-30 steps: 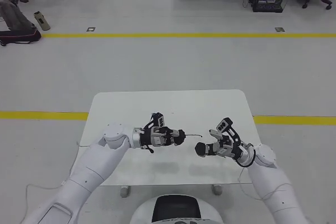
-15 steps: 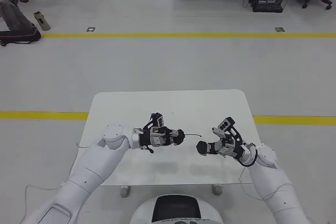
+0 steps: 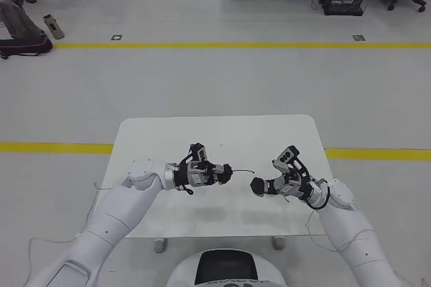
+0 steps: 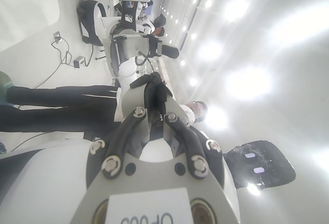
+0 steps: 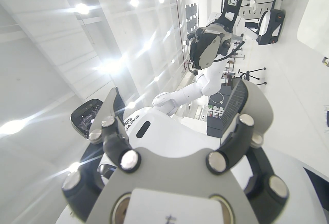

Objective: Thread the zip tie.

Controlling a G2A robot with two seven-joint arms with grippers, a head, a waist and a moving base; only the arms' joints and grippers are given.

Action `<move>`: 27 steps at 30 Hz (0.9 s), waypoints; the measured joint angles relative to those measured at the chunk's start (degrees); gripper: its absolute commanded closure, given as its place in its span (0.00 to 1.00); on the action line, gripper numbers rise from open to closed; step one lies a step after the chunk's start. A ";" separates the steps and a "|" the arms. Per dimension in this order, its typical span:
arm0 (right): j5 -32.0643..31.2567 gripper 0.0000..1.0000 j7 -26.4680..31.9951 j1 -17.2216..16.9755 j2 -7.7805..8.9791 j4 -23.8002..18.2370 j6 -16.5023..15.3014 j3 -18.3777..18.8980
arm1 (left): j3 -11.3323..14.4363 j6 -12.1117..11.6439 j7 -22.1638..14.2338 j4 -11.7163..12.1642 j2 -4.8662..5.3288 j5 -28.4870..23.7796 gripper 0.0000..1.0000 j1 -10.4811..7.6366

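Left gripper (image 3: 226,172), zip tie (image 3: 246,171) shifted over white table (image 3: 215,133); yellow-lined floor (image 3: 201,86).

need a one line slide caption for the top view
Above a white table, the left pincer holds a zip tie out toward the open right pincer.

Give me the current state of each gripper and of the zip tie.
left gripper: shut on the zip tie, held up over the table.
zip tie: pinched at one end, thin free end sticking out toward the right gripper and stopping short of it; too thin to tell whether it is threaded.
right gripper: open, holding nothing, facing the left gripper across a gap.
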 measured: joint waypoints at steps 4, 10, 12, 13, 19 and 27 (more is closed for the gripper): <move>-0.03 0.00 -0.22 -0.06 -0.02 0.01 0.10 -0.04 | 0.06 -0.10 0.47 -0.13 -0.02 -0.15 1.00 0.21; 1.88 0.00 -0.35 0.58 -0.07 1.88 0.53 -0.31 | 1.01 -2.17 -0.46 1.50 -0.22 -1.42 1.00 0.43; 2.68 0.00 0.03 1.16 -0.12 3.01 0.66 -0.62 | 1.43 -3.35 -1.40 2.61 -0.39 -2.05 1.00 0.19; 3.16 0.00 0.04 1.55 -0.14 3.70 0.80 -0.97 | 1.73 -4.35 -1.93 3.44 -0.53 -2.40 1.00 -0.06; 3.69 0.00 0.00 1.98 -0.11 4.48 0.77 -1.37 | 2.34 -7.42 -2.51 5.34 -0.84 -2.37 1.00 -0.76; 4.22 0.00 -1.91 1.74 -0.16 4.25 2.29 -1.76 | 2.52 -9.36 -0.39 4.49 -0.66 0.07 1.00 -0.45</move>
